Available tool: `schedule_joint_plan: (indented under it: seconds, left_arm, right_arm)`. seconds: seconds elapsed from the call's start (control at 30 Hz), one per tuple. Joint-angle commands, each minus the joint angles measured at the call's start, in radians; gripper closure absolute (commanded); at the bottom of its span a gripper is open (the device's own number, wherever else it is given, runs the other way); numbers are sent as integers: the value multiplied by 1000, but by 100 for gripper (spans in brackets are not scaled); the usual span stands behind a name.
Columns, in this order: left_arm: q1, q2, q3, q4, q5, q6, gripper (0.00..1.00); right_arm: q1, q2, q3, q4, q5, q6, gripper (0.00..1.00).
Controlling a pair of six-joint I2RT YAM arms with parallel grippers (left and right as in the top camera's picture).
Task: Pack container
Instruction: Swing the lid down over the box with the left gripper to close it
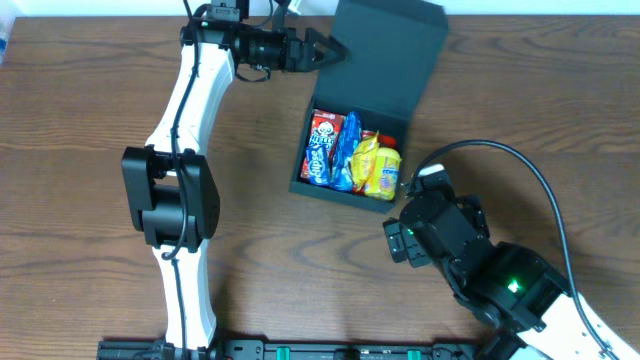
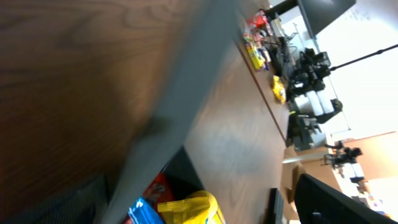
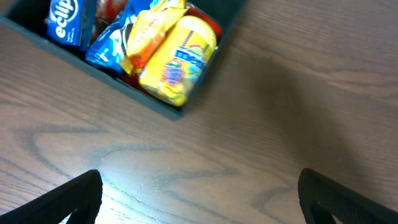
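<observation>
Upper centre of the overhead frame: dark teal-black matte square box (image 1: 340, 195) on brown wood-grain table (image 1: 80, 150), hinged lid (image 1: 390, 50) raised, red, blue and yellow snack packets (image 1: 350, 155) inside. Left gripper (image 1: 332, 47) spread at lid's left edge; right gripper (image 3: 199, 186) spread wide, just below box.

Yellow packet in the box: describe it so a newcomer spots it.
Find the dark open container mid-table. Its right end, nearest the right hand, holds the yellow packet. It is plump, bright yellow, in the front corner; a blue packet, then a red packet, lie leftward.
</observation>
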State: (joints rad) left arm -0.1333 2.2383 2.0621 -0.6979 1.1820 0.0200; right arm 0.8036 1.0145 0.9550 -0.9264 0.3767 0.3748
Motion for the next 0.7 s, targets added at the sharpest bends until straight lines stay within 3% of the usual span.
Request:
schedule_joint_plan:
  seconds: [0.0,0.33,0.47,0.67]
  left_arm:
    - [0,-23,24,-16,-7,63,4]
    - [0,-33,24,-100,-11,70,4]
    - [0,-71,24,-195,-16,160,4]
    - [0,-163,24,-338,-148,194,4]
  right_arm:
    - [6,0,0,0,20,14,1]
    - [6,0,0,1,47,15,1]
    - [6,0,0,11,50,14,1]
    - [7,0,0,15,49,26,1]
